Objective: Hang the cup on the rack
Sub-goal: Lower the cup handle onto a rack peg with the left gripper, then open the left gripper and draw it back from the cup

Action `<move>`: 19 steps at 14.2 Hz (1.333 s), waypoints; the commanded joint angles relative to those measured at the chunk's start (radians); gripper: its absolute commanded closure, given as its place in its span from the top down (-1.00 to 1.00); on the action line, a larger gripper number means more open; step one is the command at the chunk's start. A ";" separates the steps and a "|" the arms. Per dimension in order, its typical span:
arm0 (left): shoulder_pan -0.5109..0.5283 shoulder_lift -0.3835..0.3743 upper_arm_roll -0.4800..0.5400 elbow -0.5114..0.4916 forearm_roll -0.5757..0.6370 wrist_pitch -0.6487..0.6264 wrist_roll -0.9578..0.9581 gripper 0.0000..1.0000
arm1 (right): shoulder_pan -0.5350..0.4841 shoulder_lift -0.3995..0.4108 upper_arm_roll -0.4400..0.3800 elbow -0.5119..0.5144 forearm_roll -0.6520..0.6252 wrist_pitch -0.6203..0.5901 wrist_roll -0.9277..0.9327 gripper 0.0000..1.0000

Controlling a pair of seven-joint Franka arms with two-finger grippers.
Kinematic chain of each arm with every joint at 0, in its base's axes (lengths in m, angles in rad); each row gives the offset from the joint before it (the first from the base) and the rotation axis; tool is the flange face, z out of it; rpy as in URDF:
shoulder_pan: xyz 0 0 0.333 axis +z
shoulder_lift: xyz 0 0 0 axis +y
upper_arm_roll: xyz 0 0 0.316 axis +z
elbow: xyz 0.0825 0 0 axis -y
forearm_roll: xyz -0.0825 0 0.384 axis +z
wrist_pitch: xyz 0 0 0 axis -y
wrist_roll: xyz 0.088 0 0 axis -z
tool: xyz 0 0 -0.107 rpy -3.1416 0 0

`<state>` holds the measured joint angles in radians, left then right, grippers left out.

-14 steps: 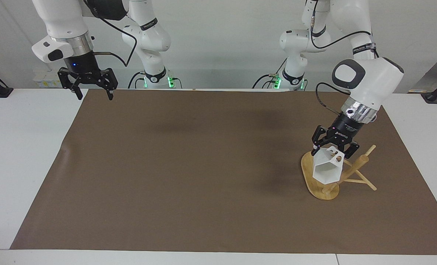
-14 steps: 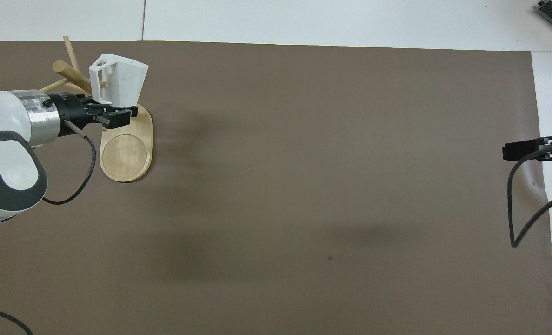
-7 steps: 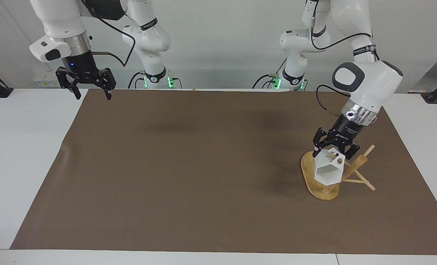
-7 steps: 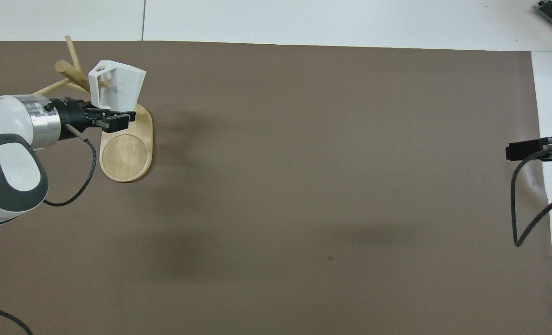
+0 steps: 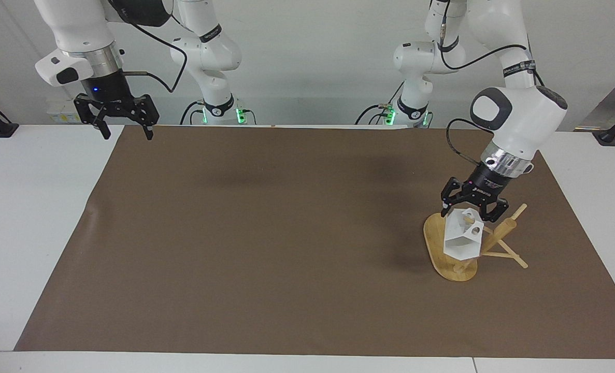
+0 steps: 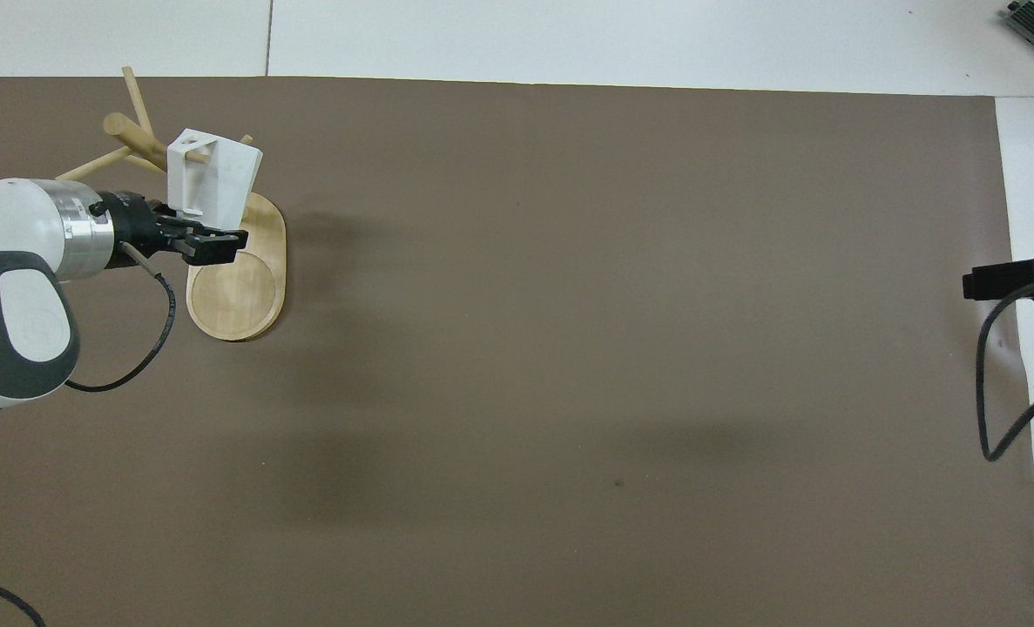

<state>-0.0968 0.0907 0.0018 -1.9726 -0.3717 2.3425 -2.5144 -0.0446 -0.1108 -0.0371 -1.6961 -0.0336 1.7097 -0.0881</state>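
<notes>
The left claw [image 5: 471,208], angled steeply downward with fingers spread, straddled the cup [image 5: 462,239] hung on the rack [image 5: 444,259]; the right claw [image 5: 124,130] waited raised, wide.

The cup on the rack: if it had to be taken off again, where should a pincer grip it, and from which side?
Probably the cup's closed base, the end nearest the robots, coming from above as the left pincer sits now. A rack peg runs through the handle, so the base is exposed; the tapering faceted walls would likely slip.
</notes>
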 commanded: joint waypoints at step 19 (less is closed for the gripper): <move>0.000 -0.216 -0.022 0.127 0.203 -0.606 1.706 1.00 | 0.012 -0.001 -0.038 -0.001 0.076 -0.022 0.002 1.00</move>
<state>-0.0891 -0.1058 -0.0231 -1.8474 -0.2118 1.7673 -0.9835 -0.0318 -0.1106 -0.0723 -1.6975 0.0390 1.6875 -0.0879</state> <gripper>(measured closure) 0.000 0.000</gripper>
